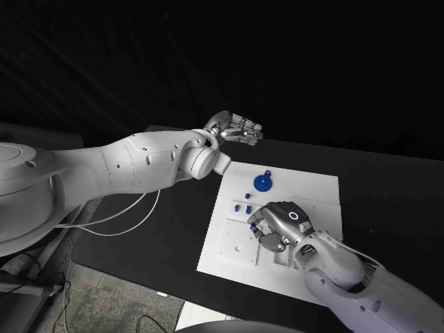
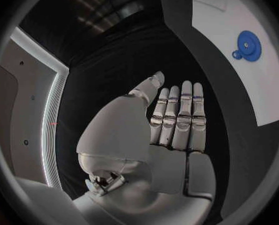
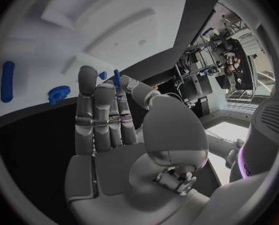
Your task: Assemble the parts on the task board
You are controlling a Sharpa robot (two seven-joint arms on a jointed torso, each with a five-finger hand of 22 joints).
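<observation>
The white task board [image 1: 312, 184] lies in the middle of the black table. A large blue gear [image 1: 263, 182] sits near its far edge with a small blue piece [image 1: 268, 173] touching it; the left wrist view shows the same gear [image 2: 249, 45] on the board [image 2: 264, 95]. Small blue parts [image 1: 244, 207] lie by the board's left edge. My right hand [image 1: 277, 225] hovers low over the board and pinches a small blue peg [image 3: 116, 78] between thumb and a fingertip [image 3: 128, 85]. My left hand [image 1: 234, 129] is raised beyond the board's far left corner, fingers [image 2: 180, 117] straight, holding nothing.
In the right wrist view a long blue piece [image 3: 7, 81] and a small blue gear [image 3: 58, 93] lie on the board [image 3: 114, 35] beyond the fingers. The table's near edge [image 1: 132, 274] drops off left of the board.
</observation>
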